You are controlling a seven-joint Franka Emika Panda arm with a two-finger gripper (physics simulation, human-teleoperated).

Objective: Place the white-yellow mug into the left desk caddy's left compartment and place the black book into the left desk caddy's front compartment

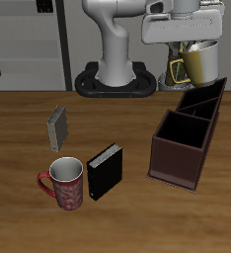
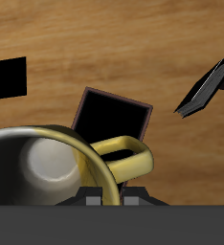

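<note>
Nearest to the exterior camera, at about seven o'clock on the bench [image 1: 19,138], stands the red patterned mug [image 1: 65,183], and just beside it the black book [image 1: 105,171] stands upright on its lower edge, untouched. Farther back, at about ten o'clock, a smaller grey book [image 1: 57,126] also stands upright. Neither book is near the arm, so I judge that the book step has not yet begun.

At about two o'clock the gripper [image 1: 186,51] holds the white-yellow mug [image 1: 198,65] in the air, above the far end of the left desk caddy [image 1: 177,156]. The mug hangs tilted, its yellow handle [image 2: 128,157] turned to the side. The fingers are mostly hidden behind the mug, so I cannot say exactly how wide they are, but they must be closed on it, because it hangs free of everything else.

In the wrist view the mug's rim and whitish inside fill the near part, and beyond the handle one dark section of the caddy shows. The mug is carried high probably so that it clears the slanted walls. The left compartment [image 1: 199,100] is narrow, so the mug should be brought more upright and centred before lowering, otherwise its base may catch a divider.
</note>
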